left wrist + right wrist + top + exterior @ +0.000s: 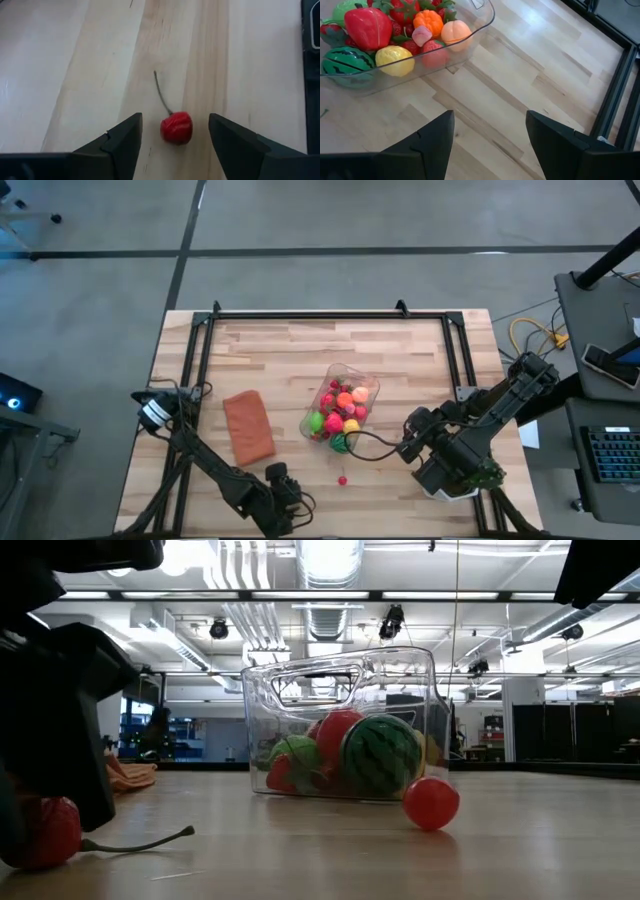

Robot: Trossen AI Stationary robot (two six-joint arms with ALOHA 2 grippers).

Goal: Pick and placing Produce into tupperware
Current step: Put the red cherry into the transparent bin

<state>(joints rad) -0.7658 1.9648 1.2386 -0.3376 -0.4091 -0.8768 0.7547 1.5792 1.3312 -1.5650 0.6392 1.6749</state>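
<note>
Left gripper (pixel 172 137) sat low over the near edge of the table, jaws apart w/ a small red cherry (pixel 176 128) on the wood betw. them, neither finger touching it, nothing held. Main risk as I judged it: cherry was small and round, so uneven closing could squirt it out or roll it off toward the table edge; a pinch on the thin stem (pixel 162 93) alone would prob. let it swing or drop. Stem ran straight out from the fruit, away from the wrist, roughly in line w/ the gripper's reach and the wood grain, so the long axis lay across the closing direction; that favoured gripping the body. Clear tupperware (pixel 366 385) lay mid-table, well apart from the cherry, already loaded w/ toy fruit incl. a mini watermelon (pixel 341 59); long side angled diagonally on the table. One red ball-like piece (pixel 431 803) rested just beside its wall, outside. Right gripper (pixel 490 145) hovered near the tub, fingers spread, empty.
</note>
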